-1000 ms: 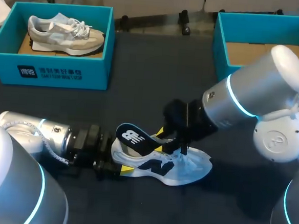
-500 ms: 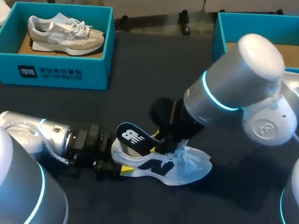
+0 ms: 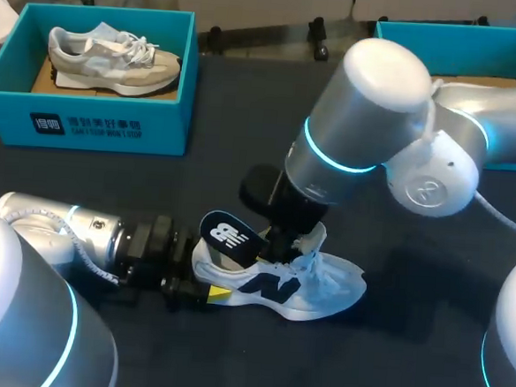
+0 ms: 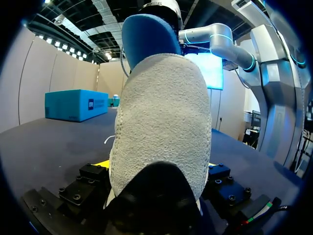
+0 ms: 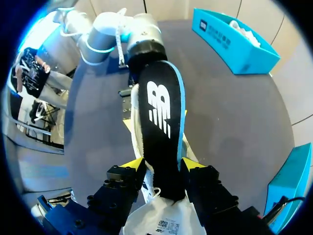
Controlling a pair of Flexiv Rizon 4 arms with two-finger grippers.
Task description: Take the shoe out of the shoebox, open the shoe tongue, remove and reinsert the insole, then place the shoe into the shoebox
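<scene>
Head view: R arm [image 3: 359, 139] angled down, R fingers [image 5: 133, 164] pinching insole [image 3: 228, 237], L fingers [image 3: 219, 292] gripping shoe [image 3: 309, 290].

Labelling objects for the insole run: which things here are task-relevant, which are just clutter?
In use: white shoe, insole, left tool, right tool, empty box (likely its shoebox).
Lying about: beige shoe, second box holding it.

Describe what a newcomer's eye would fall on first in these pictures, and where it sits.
The white sneaker mid-table, its black insole sticking up from the opening. The right gripper is shut on that insole from above, while the left gripper clamps the heel. At the far left, a beige shoe lies in a teal shoebox.
</scene>
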